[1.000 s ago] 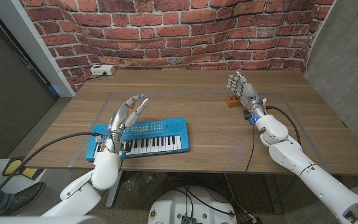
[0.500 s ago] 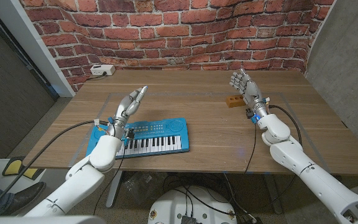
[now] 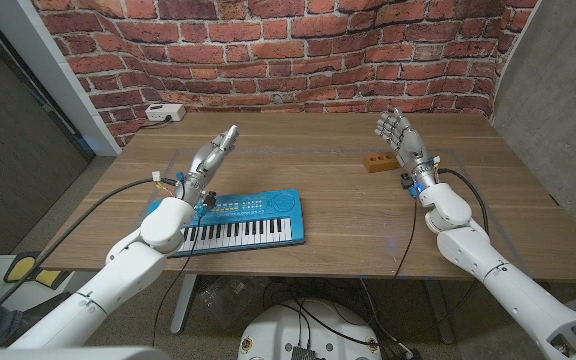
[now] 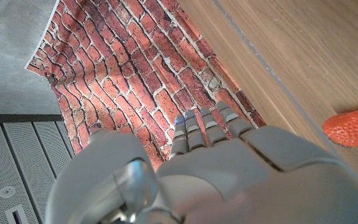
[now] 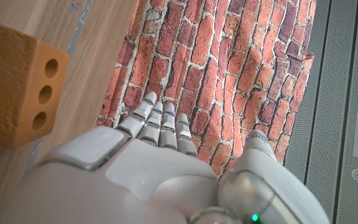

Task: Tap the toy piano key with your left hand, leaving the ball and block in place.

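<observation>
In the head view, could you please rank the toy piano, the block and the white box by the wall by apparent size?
1. Toy piano, by far the largest.
2. and 3. Block and white box look about alike; the box lies farther from the camera, so I would not rank them.

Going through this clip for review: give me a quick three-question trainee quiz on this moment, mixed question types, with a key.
1. True or false: the left hand is pressing a key of the toy piano.
2. Multiple choice: the block on the table lies
A. on the piano
B. beside the right hand
C. by the white box at the wall
3. Short answer: which red object shows on the table in the left wrist view?

Key
1. False: the hand is raised beyond the piano, fingers extended, holding nothing.
2. B
3. A strawberry; no ball is visible.
</observation>
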{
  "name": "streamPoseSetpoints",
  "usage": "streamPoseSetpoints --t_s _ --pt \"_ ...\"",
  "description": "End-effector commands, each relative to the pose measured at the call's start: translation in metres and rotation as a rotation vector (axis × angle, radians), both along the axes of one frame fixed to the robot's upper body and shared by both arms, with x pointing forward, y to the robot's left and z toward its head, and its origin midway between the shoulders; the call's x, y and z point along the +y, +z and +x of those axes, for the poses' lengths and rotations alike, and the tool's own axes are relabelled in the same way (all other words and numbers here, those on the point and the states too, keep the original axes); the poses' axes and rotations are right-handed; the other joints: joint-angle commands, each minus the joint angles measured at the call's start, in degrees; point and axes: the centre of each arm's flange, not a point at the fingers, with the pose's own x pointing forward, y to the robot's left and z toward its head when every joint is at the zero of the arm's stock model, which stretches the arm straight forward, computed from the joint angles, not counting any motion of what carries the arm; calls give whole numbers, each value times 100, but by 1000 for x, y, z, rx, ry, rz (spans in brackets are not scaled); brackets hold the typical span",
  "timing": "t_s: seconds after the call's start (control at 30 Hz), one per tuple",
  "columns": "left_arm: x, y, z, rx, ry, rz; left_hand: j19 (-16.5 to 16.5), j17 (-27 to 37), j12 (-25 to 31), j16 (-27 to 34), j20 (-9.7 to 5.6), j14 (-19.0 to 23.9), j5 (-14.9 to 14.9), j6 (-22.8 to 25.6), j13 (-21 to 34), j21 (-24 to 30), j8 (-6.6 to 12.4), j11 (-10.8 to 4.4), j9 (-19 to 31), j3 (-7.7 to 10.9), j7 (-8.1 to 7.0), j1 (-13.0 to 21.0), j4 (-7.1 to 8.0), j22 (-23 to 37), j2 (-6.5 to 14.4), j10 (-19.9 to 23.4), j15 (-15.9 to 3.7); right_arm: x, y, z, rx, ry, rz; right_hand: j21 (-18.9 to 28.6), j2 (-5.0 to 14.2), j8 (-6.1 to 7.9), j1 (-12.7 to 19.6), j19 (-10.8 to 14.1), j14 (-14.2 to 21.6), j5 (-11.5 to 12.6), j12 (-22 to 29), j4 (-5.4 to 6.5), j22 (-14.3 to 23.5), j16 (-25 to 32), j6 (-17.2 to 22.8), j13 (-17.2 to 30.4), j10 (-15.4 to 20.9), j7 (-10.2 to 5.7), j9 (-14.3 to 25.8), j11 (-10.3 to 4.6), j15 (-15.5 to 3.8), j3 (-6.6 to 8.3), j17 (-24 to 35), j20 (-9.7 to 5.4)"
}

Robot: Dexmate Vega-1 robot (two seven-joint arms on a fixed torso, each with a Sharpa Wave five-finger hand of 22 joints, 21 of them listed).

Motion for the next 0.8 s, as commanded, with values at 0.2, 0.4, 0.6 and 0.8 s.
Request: streamPoseSetpoints --t_s 0.2,0.4,0.6,0.8 --pt "-3 30 29 -33 -169 -27 -98 21 17 -22 -15 -158 -41 -234 19 -33 17 61 8 22 112 45 8 -3 7 -167 70 -7 1 -4 -2 -23 -16 -53 -70 103 -31 165 90 21 36 -61 18 25 307 23 116 224 34 -23 -60 -24 8 -101" --pt "-12 37 36 -70 -225 -73 -97 21 44 2 -5 -132 -52 -128 18 -27 77 52 7 23 105 43 9 -3 7 -145 61 -10 5 -5 21 -42 -12 -72 -77 45 -44 165 95 22 32 -60 18 23 167 23 116 241 32 -31 -42 -34 9 -86" --pt "-19 33 42 -72 -244 -110 -74 21 76 27 49 -85 -64 -151 17 -14 78 18 6 24 86 41 11 -3 6 -96 21 -9 5 1 55 -38 -12 -116 -60 144 -73 141 65 28 24 -47 20 10 420 23 108 240 36 -4 -21 -41 13 -64" --pt "-23 29 41 -69 -246 -135 -70 20 92 34 46 -74 -73 -132 17 -11 93 11 6 25 97 42 10 -4 5 -72 18 -10 3 5 69 -40 -21 -131 -42 92 -118 229 128 36 36 -27 19 28 324 24 157 233 57 -9 -58 -57 16 -100"
